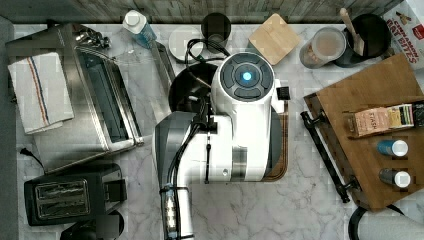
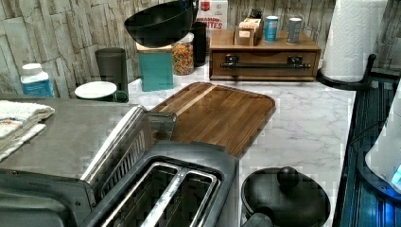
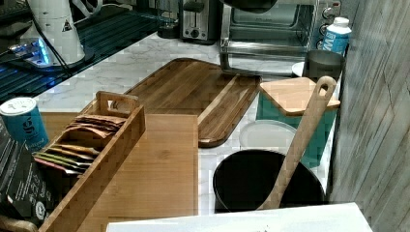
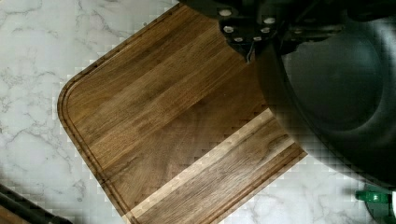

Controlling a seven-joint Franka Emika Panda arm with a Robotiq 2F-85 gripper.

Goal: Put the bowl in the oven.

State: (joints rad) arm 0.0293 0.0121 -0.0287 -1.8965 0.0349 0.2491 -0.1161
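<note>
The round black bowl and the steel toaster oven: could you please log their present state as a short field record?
bowl: round black bowl, lifted high above the wooden cutting board, tilted
held by: gripper, at the bowl's rim
oven: stainless-steel toaster oven, glass door dropped open
oven top: folded white towel
step left: bowl not yet inside the oven

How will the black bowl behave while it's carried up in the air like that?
The bowl looks rigid, so it should hold its shape. It hangs tilted above the cutting board, seemingly held at one edge, so it may swing or slip. Its smooth dark surface suggests a slippery grip.
</note>
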